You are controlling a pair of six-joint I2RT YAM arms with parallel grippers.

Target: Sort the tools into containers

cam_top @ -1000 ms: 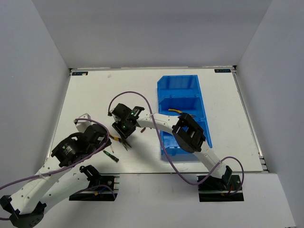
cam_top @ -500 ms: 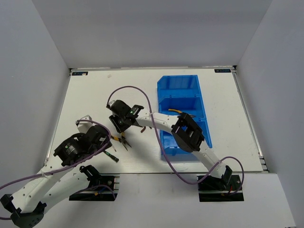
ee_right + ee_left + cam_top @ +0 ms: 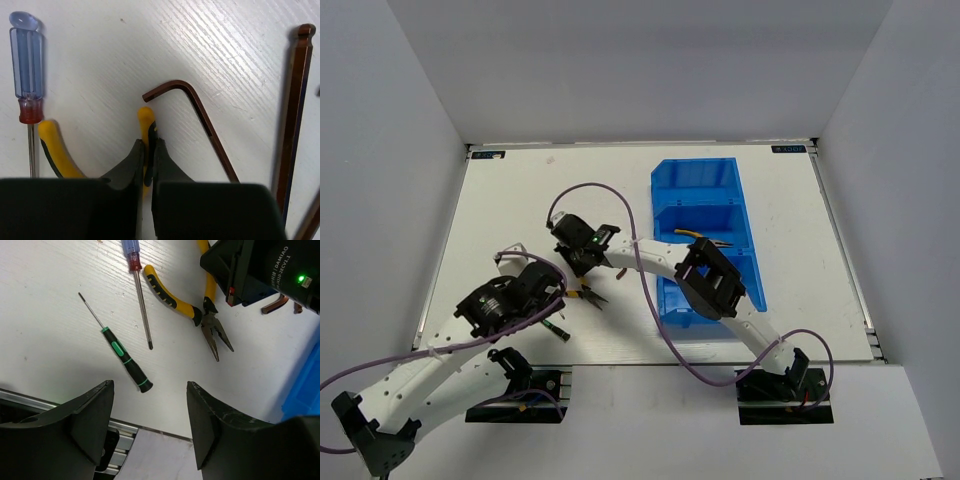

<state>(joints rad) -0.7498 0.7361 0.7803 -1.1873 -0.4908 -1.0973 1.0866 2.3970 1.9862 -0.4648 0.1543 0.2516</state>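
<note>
My right gripper is shut on one yellow-and-black handle of a pliers that lies on the white table; its other handle spreads out to the left. In the top view this gripper is left of the blue bins. The pliers shows in the left wrist view, nose toward the bins. A blue-handled screwdriver and a black-handled one lie beside it. My left gripper is open and empty above the table's near edge. Brown hex keys lie right of the pliers.
A second pliers lies in the middle compartment of the bins. A long hex key lies at the right of the right wrist view. The table's near rail is just under my left gripper. The right arm's purple cable loops over the arm.
My left arm has swung right and closer to the tools. My right gripper shifted slightly over the pliers, and the pliers turned a little to the right.
</note>
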